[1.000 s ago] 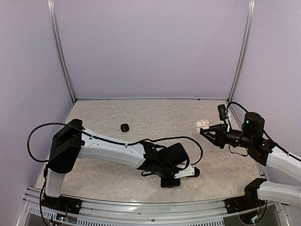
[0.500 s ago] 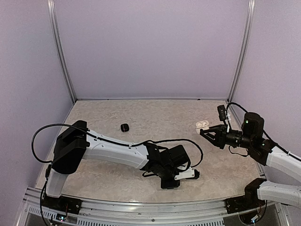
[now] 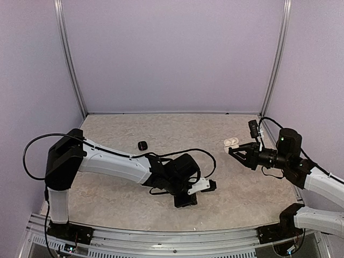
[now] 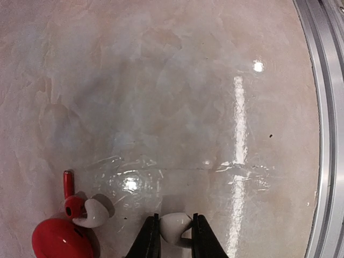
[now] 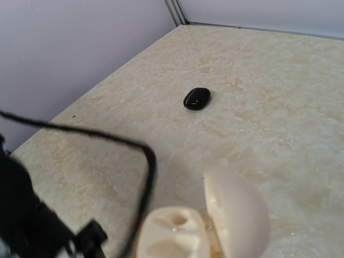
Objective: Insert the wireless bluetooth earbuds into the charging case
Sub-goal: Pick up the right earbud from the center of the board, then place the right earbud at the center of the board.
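My left gripper (image 4: 176, 236) is shut on a white earbud (image 4: 174, 226) just above the table; in the top view it (image 3: 184, 201) is at front centre. A second white earbud (image 4: 94, 213) touches a red earbud (image 4: 68, 200) beside a red case (image 4: 60, 239) to its left. The white charging case (image 5: 172, 234) is open, lid (image 5: 236, 212) up and sockets empty, at the right (image 3: 232, 142). My right gripper (image 3: 236, 152) is shut on it, holding it above the table; its fingers do not show in the right wrist view.
A shut black case (image 3: 142, 145) lies left of centre, also in the right wrist view (image 5: 196, 98). The metal front rail (image 4: 328, 134) runs close in front of my left gripper. Purple walls enclose the table on three sides.
My left arm has swung left, carrying its gripper and the white earbud a little left and away from the front edge. The right arm and white case have not moved.
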Robot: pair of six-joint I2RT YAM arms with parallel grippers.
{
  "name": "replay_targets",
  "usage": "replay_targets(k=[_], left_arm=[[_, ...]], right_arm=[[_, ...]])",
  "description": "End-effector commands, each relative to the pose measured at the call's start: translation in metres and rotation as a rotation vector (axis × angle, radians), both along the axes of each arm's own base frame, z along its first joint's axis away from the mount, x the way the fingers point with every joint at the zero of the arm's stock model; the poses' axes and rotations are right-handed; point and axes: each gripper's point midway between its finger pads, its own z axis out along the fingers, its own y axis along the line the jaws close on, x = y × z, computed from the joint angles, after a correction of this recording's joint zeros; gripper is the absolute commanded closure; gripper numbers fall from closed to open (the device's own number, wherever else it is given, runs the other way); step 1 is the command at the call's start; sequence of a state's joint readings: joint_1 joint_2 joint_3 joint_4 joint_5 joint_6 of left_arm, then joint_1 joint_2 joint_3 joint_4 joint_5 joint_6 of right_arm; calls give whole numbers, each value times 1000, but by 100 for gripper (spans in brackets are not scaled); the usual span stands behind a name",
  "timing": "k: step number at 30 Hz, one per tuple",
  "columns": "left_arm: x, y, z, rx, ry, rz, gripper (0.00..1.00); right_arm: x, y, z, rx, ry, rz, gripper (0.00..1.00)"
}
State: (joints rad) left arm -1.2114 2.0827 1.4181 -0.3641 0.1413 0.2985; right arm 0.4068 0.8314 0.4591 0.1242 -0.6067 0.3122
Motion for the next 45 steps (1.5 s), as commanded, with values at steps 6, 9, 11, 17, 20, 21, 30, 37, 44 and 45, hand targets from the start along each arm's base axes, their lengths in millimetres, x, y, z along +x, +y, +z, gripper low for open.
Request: replay_targets(k=[6, 9, 11, 17, 20, 21, 30, 37, 44, 45], left_arm=[[31, 6, 123, -470, -26, 141, 85], [39, 15, 169, -611, -106, 184, 85], [43, 19, 197, -699, -148, 207, 85], [51, 33, 240, -807, -216, 279, 84], [62, 48, 214, -722, -162, 364, 84], [65, 56, 201, -682, -133, 395, 84], [36, 141, 83, -169, 133, 707, 81], [3, 174, 35, 28, 265, 862, 79], [-11, 200, 7, 188, 264, 925, 79], [-14, 200, 5, 196, 271, 917, 78]], right_arm=[[-6, 5, 14, 45, -80, 69, 100], [-12, 9, 20, 65, -125, 115, 100], [-18, 12, 25, 86, -161, 143, 100], [-20, 24, 24, 80, -180, 177, 100], [-20, 25, 24, 79, -169, 178, 100], [-21, 24, 24, 79, -169, 179, 100], [-22, 26, 19, 70, -131, 192, 100], [-19, 30, 17, 76, -117, 209, 100], [-20, 30, 16, 76, -118, 212, 100], [-19, 30, 16, 76, -118, 213, 100]])
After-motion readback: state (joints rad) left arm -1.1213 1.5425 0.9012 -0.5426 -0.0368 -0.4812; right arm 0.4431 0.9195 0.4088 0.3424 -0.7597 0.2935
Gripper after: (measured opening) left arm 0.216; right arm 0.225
